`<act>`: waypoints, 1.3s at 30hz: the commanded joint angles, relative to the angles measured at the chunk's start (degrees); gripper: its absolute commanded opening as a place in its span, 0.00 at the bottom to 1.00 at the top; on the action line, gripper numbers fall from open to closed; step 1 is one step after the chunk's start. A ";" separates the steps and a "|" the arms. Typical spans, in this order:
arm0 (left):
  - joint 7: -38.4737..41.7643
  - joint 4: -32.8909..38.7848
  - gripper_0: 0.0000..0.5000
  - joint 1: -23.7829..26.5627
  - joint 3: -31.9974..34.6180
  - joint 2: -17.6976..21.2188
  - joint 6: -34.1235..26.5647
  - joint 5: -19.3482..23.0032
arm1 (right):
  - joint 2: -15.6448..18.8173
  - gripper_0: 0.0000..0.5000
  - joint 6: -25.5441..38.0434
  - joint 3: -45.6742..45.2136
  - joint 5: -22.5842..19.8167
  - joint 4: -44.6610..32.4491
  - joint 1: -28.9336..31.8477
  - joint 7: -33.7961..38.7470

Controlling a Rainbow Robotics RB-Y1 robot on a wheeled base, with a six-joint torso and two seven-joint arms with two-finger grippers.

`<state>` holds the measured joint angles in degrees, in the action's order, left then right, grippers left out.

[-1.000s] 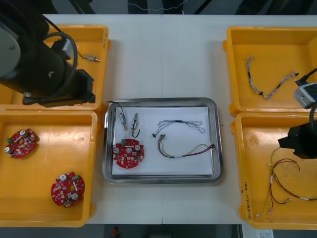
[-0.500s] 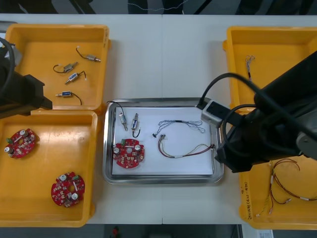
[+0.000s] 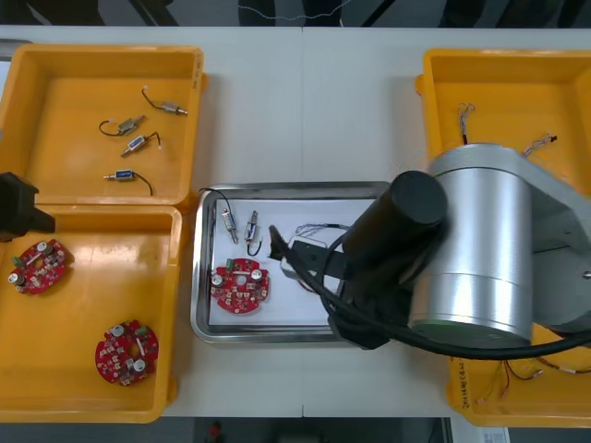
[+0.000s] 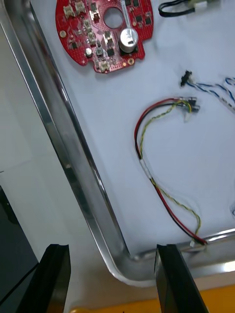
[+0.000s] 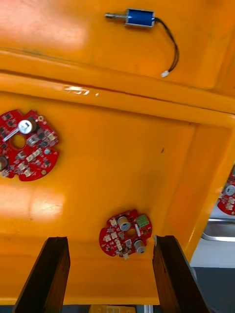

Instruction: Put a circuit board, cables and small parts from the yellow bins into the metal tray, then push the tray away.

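Table [image 3: 305, 101] of pale laminate carries everything, and the right arm [image 3: 480, 249] lies across its three-o'clock side, hiding the tray's four-o'clock part. Yellow bins stand in pairs: the left far bin [image 3: 55, 65] at ten o'clock, the left near bin [image 3: 74, 388] at eight, the right far bin [image 3: 517, 83] at two and the right near bin [image 3: 462, 397] at four. Between them at the centre sits the metal tray [image 3: 199, 314], white inside. The right gripper [image 4: 112, 250] hangs above the tray's five-o'clock corner, pincer wide and holding nothing. The left gripper [image 5: 110, 242] hangs over the left near bin, also wide and bare. One circuit board [image 3: 240, 283] lies at the tray's seven o'clock, and two more boards [image 3: 126, 351] rest in the left near bin. A red and yellow cable [image 4: 161, 171] curls at three o'clock of the tray's board, with a blue and white cable [image 4: 215, 90] just beyond it. Two small metal parts [image 3: 226, 224] lie at the tray's eleven o'clock, and four loose parts [image 3: 129, 143] lie in the left far bin.
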<state>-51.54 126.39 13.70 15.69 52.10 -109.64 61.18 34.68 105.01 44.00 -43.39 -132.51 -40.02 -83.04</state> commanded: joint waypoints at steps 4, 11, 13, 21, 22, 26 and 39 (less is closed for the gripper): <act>-8.31 1.76 1.00 -5.35 4.00 3.71 -0.36 -0.89 | -3.57 1.00 -4.90 6.72 3.14 5.86 -4.54 -10.30; -12.18 0.96 1.00 -8.07 4.35 3.89 -0.36 -3.08 | -4.10 1.00 -9.47 13.13 5.86 9.55 -5.77 -12.58; -14.02 -0.27 1.00 -8.07 4.35 3.89 -0.36 -3.08 | -4.80 1.00 -10.26 14.98 6.21 10.87 -5.95 -12.67; -15.34 -1.06 1.00 -8.07 4.26 3.89 1.53 -2.82 | -7.52 1.00 -10.44 17.97 7.97 13.33 -5.95 -12.23; -15.43 -0.97 1.00 -8.07 4.26 3.89 1.71 -2.73 | -7.96 1.00 -10.44 18.58 8.50 13.59 -5.95 -12.14; -15.87 -0.97 1.00 -8.07 4.18 3.80 1.88 -2.56 | -9.11 1.00 -10.44 19.72 10.43 14.65 -5.51 -12.06; -16.57 -0.44 1.00 -7.72 2.86 3.89 4.34 -3.00 | -11.57 1.00 -10.44 21.39 14.83 18.16 -3.57 -12.23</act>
<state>-62.59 125.38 6.38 18.21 53.42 -106.17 58.63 24.82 95.09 64.58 -29.25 -114.10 -44.12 -94.16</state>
